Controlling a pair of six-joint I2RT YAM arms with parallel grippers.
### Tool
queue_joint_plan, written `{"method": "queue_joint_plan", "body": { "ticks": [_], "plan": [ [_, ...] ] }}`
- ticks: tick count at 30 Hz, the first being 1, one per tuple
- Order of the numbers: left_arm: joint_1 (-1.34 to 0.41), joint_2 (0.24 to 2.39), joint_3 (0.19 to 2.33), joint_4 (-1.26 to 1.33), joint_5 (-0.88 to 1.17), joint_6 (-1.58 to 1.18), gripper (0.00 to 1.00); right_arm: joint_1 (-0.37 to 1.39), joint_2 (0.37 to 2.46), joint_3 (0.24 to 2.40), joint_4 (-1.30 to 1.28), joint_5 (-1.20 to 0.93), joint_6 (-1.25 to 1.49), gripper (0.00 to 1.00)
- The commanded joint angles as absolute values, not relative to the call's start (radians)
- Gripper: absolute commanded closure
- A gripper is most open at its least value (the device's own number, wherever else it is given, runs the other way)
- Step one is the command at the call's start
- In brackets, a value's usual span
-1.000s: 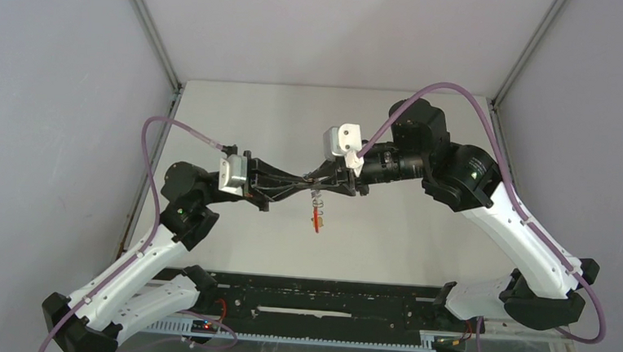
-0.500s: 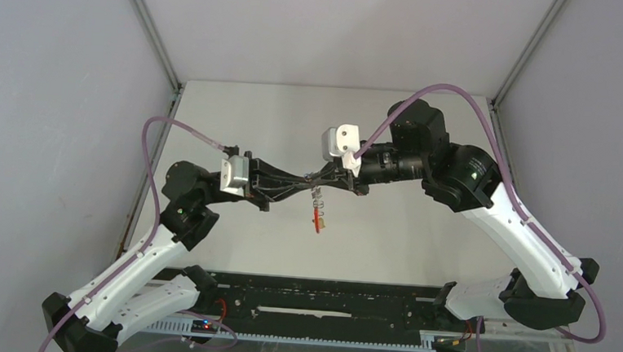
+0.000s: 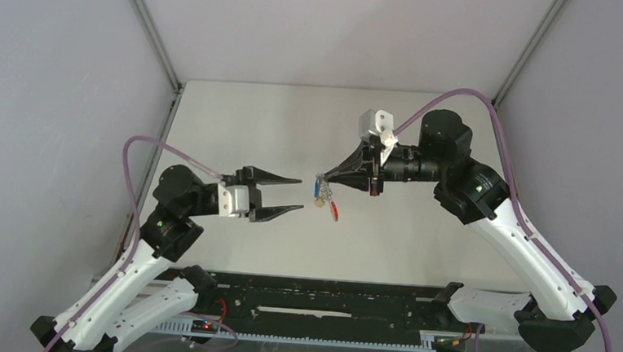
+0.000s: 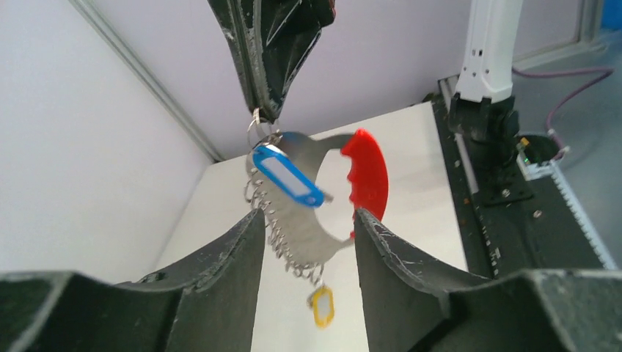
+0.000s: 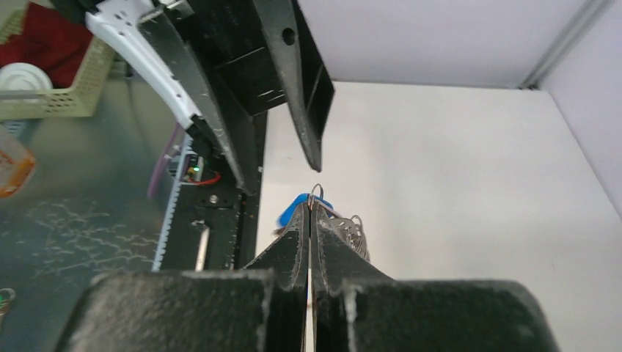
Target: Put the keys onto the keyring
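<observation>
The keyring (image 3: 326, 196) hangs in the air over the middle of the table, a grey curved plate (image 4: 302, 220) with wire clips and a red band (image 4: 367, 176). My right gripper (image 3: 321, 177) is shut on a small wire loop at the keyring's top (image 5: 316, 194). Both keys hang from the keyring: the blue-tagged one (image 4: 286, 174) near its top, the yellow-tagged one (image 4: 320, 306) from the lowest clip. The blue tag (image 5: 295, 210) peeks out beside my shut right fingertips (image 5: 299, 220). My left gripper (image 3: 300, 194) stands open just left of the keyring, touching nothing.
A black rail (image 3: 317, 303) runs along the near table edge between the arm bases. Grey walls enclose the table on three sides. A basket (image 5: 44, 81) with red contents sits off the table beyond the rail.
My left gripper has let go and opened. The right gripper has shifted right, carrying the keyring, which now hangs from it alone.
</observation>
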State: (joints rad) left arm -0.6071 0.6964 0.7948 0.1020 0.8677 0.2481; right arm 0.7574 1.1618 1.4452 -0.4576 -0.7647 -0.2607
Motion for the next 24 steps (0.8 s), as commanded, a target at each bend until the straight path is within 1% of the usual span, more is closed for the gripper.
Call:
{"method": "queue_joint_plan", "body": {
  "ticks": [1, 4, 7, 11, 15, 18, 24],
  "plan": [
    [-0.598, 0.674, 0.883, -0.025, 0.886, 0.455, 0.47, 0.756, 1.148, 1.455, -0.410, -0.900, -0.185, 1.00],
    [-0.598, 0.706, 0.913, -0.038, 0.924, 0.503, 0.45, 0.761, 1.182, 1.479, -0.486, -0.945, -0.199, 1.00],
    [-0.598, 0.731, 0.949, -0.038, 0.940, 0.502, 0.44, 0.773, 1.214, 1.523, -0.561, -0.937, -0.224, 1.00],
    [-0.601, 0.742, 0.949, -0.037, 1.004, 0.462, 0.44, 0.795, 1.232, 1.539, -0.579, -0.927, -0.241, 1.00],
    [-0.602, 0.747, 0.941, -0.055, 1.050, 0.441, 0.49, 0.806, 1.253, 1.560, -0.599, -0.930, -0.250, 1.00],
    [-0.603, 0.745, 0.936, -0.092, 1.038, 0.478, 0.52, 0.816, 1.267, 1.576, -0.622, -0.931, -0.269, 1.00],
    [-0.603, 0.745, 0.925, -0.104, 1.014, 0.524, 0.63, 0.823, 1.285, 1.591, -0.646, -0.924, -0.276, 1.00]
  ]
}}
